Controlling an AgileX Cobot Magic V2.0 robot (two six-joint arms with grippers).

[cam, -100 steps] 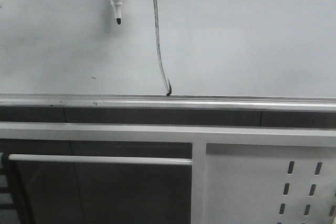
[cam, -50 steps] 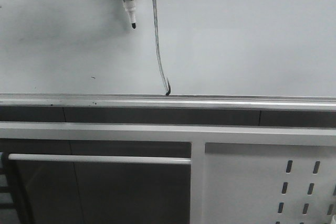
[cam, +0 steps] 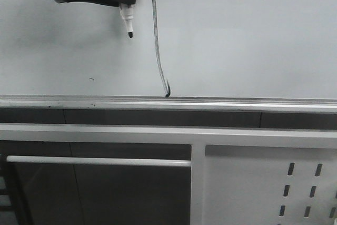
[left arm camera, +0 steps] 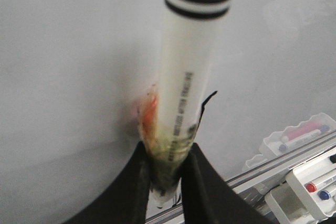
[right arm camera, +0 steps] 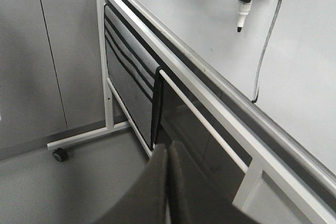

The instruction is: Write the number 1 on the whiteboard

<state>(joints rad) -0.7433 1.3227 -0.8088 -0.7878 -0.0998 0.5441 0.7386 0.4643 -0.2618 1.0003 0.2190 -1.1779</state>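
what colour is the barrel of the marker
White, with a black band; the marker shows best in the left wrist view.

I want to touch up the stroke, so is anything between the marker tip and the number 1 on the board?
Nothing visible. The marker, held in the left gripper, has its tip beside the number 1, with only bare whiteboard between them.
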